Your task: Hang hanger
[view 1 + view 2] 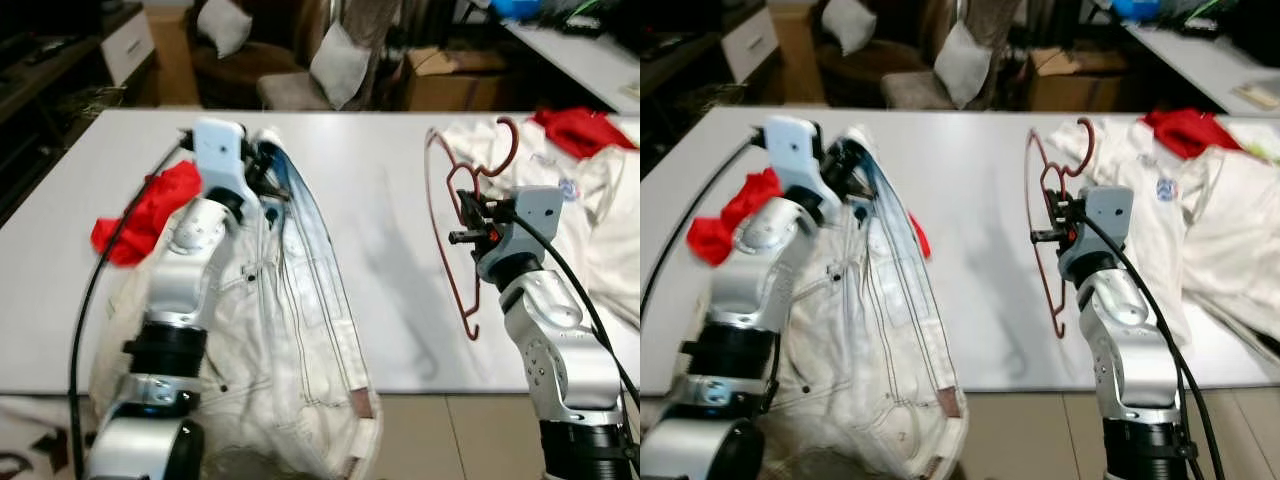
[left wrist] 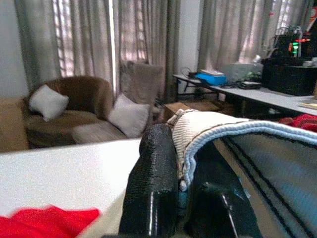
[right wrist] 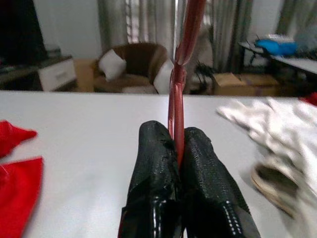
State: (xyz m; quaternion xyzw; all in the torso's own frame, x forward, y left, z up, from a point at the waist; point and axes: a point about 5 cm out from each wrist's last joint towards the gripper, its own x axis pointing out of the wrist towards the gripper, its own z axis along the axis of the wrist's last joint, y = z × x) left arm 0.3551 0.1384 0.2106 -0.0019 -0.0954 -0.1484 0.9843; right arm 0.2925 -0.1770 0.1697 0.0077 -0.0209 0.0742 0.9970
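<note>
A dark red wire hanger [image 3: 177,94] stands upright above the white table [image 1: 380,150], its hook [image 1: 514,140] pointing up. My right gripper [image 1: 470,225] is shut on its wire, pinched between the two black fingers [image 3: 153,163]. A white garment [image 1: 290,320] with a pale blue ribbed collar [image 2: 223,124] hangs from the table's near edge towards the floor. My left gripper [image 1: 262,180] is shut on the collar, lifting it above the table at the left.
A red cloth [image 1: 145,210] lies beside my left arm. A heap of white clothes [image 1: 600,210] with another red cloth [image 1: 580,128] covers the table's right end. Behind the table stand an armchair with pillows [image 1: 300,60] and a cardboard box [image 1: 450,80].
</note>
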